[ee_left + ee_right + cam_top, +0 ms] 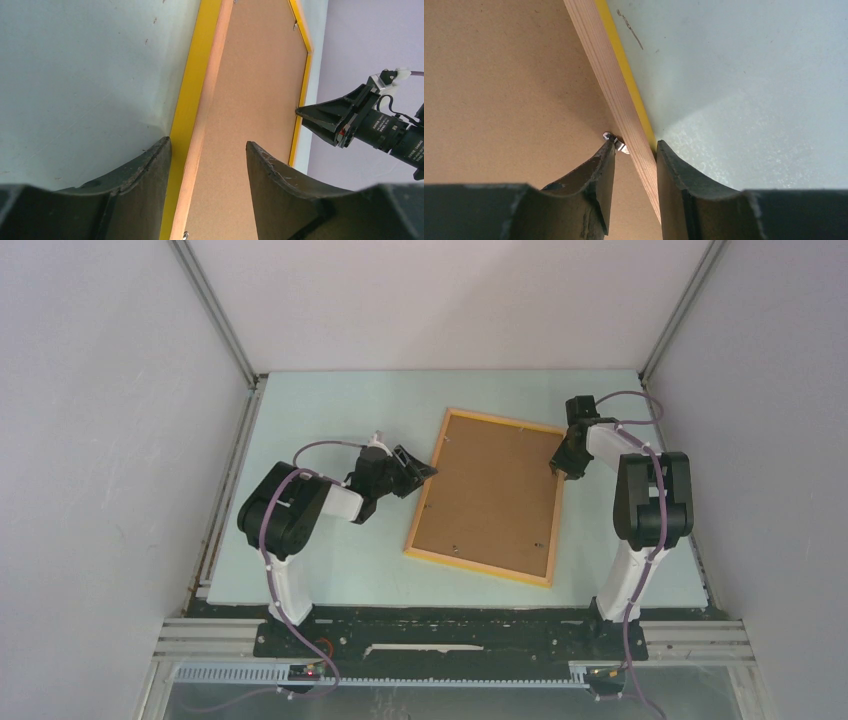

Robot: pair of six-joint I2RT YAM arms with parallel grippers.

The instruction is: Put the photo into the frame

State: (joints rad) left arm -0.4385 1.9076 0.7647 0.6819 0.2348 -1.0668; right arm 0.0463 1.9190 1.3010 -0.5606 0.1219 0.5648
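The frame (478,567) lies back-up between the arms, long axis near-to-far, photo not visible; the left gripper (422,470), half open and empty, straddles its left rail, and the right gripper (561,467), narrowly parted, straddles its right rail, grip indeterminate.

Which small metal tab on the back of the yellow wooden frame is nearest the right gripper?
The small metal tab on the yellow frame's right rail: it alone sits right at the right gripper's inner fingertip.
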